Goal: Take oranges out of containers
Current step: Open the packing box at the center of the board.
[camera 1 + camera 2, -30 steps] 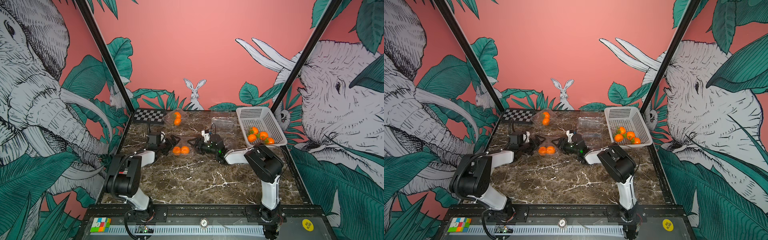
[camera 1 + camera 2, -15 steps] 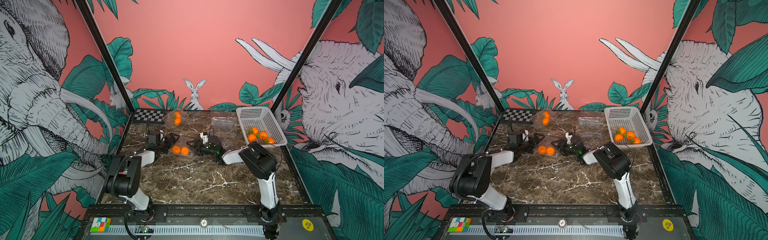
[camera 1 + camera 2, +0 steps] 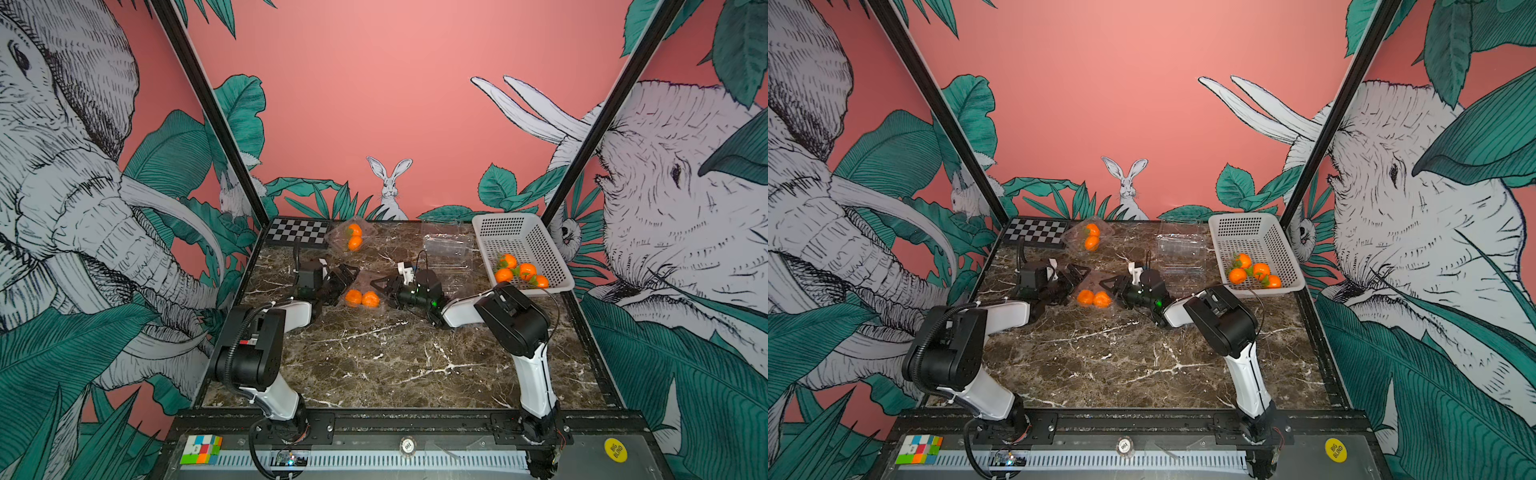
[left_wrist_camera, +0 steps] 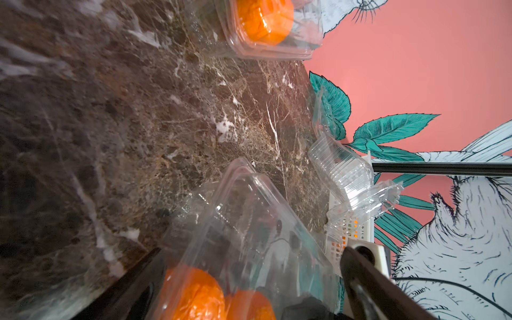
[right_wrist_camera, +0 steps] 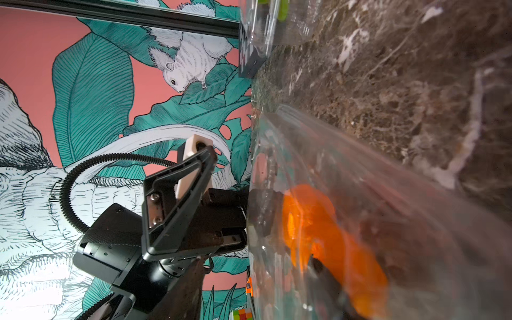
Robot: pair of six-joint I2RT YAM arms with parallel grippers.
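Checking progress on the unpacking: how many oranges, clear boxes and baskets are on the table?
Oranges: 8
Clear boxes: 4
White basket: 1
Total: 13

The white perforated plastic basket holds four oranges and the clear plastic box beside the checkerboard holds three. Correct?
No: the clear plastic box beside the checkerboard holds two oranges, as both top views show. The white basket holds four.

From above and behind me, both top views look down over the whole surface [image 3: 374, 365]. My wrist cameras sit low, close, rolled sideways, facing each other across one clear container [image 4: 246, 213].
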